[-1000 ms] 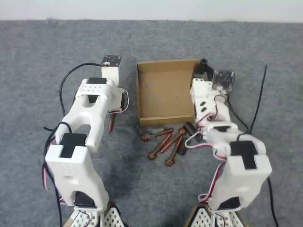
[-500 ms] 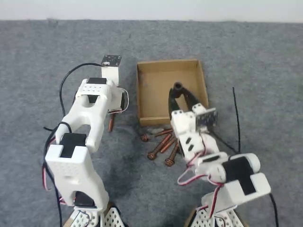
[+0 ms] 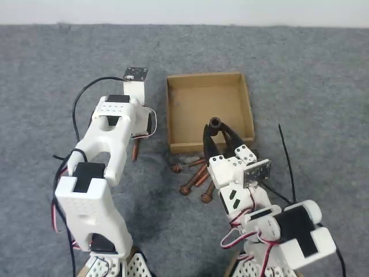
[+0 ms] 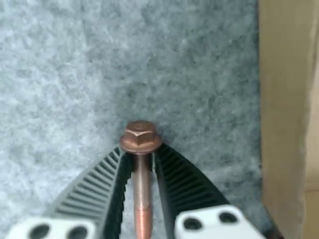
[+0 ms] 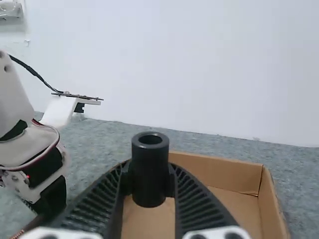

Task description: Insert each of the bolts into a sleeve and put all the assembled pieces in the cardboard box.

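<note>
The left jaws clamp a copper-coloured hex-head metal bolt [image 4: 142, 164], head past their tips, while the right jaws pinch a black plastic cylindrical sleeve [image 5: 149, 169] upright (bore exposed, presumably for mating), with the brown cardboard box [image 3: 199, 109] just beyond.

Left arm [image 3: 106, 147] stretched forward, pincer [image 4: 141, 155] low, clamped on bolt [image 4: 141, 135]. Right arm [image 3: 277, 225] folded near its base, pincer [image 5: 148, 183] raised, gripping sleeve [image 5: 150, 149] upright.

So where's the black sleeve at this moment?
The black sleeve is held in the right tool; in the high view it sits over the near part of the cardboard box, just beyond the loose bolts.
</note>
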Robot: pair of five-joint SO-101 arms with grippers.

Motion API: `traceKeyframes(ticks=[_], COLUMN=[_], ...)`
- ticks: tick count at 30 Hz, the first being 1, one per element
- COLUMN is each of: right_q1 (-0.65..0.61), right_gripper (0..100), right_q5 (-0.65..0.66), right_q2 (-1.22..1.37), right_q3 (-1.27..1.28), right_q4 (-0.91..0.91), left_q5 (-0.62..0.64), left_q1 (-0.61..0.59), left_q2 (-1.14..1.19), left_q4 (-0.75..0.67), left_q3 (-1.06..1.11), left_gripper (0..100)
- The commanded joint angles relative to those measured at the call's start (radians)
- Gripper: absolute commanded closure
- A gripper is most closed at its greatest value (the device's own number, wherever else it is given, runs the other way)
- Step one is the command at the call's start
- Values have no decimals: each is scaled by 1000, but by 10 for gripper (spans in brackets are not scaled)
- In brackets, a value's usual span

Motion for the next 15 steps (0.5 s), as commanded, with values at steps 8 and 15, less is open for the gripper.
traceKeyframes(ticks=[8,15], right_q1=[-7,-25], right_gripper=[993,993], right_q5=[15,15], right_q2=[28,28], right_q3=[8,-8], right_q4=[-19,51], left_q5=[-3,-2], left_q1=[91,192], left_q2=[-222,-433], left_q4=[-12,-18], left_q3=[-64,-64], left_gripper=[990,989])
